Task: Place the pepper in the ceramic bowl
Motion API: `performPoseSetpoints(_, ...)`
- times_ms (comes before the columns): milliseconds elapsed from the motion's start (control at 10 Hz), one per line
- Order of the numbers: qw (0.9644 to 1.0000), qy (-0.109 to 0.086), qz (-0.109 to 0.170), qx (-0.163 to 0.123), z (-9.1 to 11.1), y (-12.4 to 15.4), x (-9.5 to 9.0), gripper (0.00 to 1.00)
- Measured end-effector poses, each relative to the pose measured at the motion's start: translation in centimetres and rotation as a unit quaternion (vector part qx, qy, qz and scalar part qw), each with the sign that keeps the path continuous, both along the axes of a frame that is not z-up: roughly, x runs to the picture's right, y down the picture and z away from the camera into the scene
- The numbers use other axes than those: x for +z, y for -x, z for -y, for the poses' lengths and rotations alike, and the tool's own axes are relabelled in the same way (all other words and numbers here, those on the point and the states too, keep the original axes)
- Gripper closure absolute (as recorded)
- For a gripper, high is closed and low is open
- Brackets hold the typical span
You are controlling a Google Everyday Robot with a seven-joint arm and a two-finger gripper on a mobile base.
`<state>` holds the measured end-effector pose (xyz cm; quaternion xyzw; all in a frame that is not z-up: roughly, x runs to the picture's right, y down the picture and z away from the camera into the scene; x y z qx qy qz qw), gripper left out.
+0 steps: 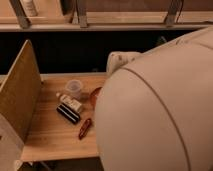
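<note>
On the table (50, 142) lies the pepper (84, 128); tool out of view.

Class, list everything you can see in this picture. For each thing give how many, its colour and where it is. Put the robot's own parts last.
pepper: one, dark red, lying near the table's front.
ceramic bowl: one, orange-red, right of the cup, mostly hidden by the arm.
plastic cup: one, clear, toward the table's back.
small container: one, pale, lying between cup and block.
striped block: one, black, beside the container.
table: one, light wood.
side panel: one, tan, upright along the table's left edge.
robot arm: one, white, filling the right side.
gripper: none in view; it is hidden behind the arm.
</note>
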<state>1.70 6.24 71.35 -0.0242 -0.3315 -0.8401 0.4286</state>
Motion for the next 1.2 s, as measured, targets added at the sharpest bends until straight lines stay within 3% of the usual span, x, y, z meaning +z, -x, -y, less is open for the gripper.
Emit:
performPoseSetpoints(200, 0.9984, -0.021, -0.017, 0.049, -0.1, 0.3, -0.2, 0.2)
performPoseSetpoints(300, 0.9974, -0.031, -0.021, 0.061, -0.3, 0.4, -0.3, 0.2)
performPoseSetpoints(700, 0.9967, -0.039, -0.022, 0.067, -0.5, 0.8, -0.4, 0.2)
performPoseSetpoints(900, 0.9978, -0.033, -0.001, 0.057, -1.0, 3.4, -0.8, 0.2)
performPoseSetpoints(1000, 0.9985, -0.021, 0.022, 0.045, -2.0, 6.3, -1.3, 0.2)
performPoseSetpoints(1200, 0.9986, 0.002, 0.038, 0.037, -3.7, 8.7, -1.6, 0.2)
